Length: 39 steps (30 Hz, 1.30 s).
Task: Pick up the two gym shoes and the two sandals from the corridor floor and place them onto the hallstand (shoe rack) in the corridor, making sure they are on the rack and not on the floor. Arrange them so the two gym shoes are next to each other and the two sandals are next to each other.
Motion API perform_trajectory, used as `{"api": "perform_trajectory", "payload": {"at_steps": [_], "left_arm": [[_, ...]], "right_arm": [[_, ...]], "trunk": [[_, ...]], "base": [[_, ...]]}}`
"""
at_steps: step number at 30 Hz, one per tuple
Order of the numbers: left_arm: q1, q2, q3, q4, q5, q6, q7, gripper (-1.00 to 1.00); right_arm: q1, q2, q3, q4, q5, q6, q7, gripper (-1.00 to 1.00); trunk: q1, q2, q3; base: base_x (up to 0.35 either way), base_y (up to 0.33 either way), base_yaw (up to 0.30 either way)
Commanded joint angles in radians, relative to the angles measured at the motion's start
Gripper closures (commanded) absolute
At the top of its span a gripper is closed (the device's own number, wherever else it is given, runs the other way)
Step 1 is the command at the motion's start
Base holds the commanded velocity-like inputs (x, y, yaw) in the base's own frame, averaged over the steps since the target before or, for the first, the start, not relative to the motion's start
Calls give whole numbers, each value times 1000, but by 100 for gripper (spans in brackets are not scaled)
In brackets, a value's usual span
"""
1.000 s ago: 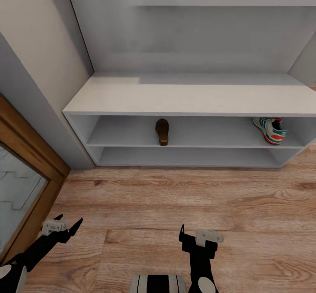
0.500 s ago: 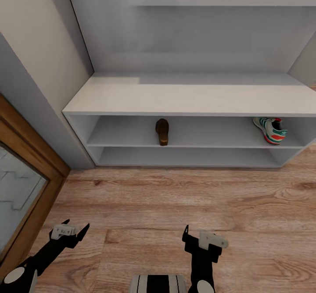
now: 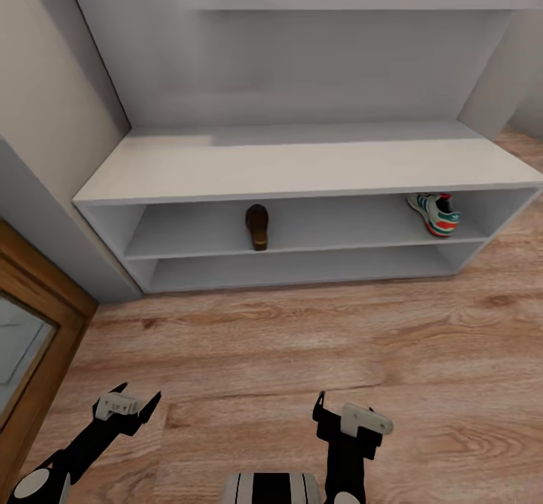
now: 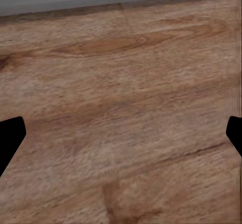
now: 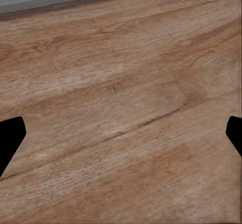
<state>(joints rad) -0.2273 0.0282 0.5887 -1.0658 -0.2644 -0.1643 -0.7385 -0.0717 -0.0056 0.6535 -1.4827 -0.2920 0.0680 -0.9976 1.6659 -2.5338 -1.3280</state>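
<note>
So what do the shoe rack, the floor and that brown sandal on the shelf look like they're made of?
The shoe rack looks like painted or laminated board: flat pale grey, matte, no visible grain. The floor reads as wood-grain planks, warm brown with knots and streaks; real wood or laminate, I can't tell. The sandal appears dark brown leather with a lighter sole edge, though it is too small to be sure.

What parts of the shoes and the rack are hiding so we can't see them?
- Sandal, head view: small and end-on; straps cannot be made out.
- Gym shoe, head view: its top is cut off by the rack's flat top.
- Lower shelf, head view: its back is hidden by the shelf above.
- Wrist views: plank floor and a grey strip.
</note>
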Motion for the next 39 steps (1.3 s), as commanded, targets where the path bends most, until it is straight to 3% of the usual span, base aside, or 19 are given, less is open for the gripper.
{"api": "perform_trajectory", "payload": {"at_steps": [1, 18, 20, 26, 39], "left_arm": [[-1, -1, 3, 0, -10, -9, -3, -100], [2, 0, 6, 60, -11, -72, -9, -100], [4, -1, 2, 123, -15, -111, -12, -100], [5, 5, 3, 175, -13, -193, -14, -100], [5, 8, 2, 192, -14, -223, -15, -100]], "right_arm": [[-1, -1, 2, -1, -3, 7, -6, -100], [3, -2, 9, 0, 0, -29, -30, -100], [4, -2, 9, 1, 1, -31, -60, -100], [4, -2, 8, 14, 1, -33, -79, -100], [3, 2, 9, 38, 2, -33, -87, -100]], "trunk": [[0, 0, -1], [0, 0, 0], [0, 0, 0], [0, 0, 2], [0, 0, 7]], "base": [[0, 0, -254], [0, 0, -276], [0, 0, -287], [0, 0, -287], [0, 0, -288]]}}
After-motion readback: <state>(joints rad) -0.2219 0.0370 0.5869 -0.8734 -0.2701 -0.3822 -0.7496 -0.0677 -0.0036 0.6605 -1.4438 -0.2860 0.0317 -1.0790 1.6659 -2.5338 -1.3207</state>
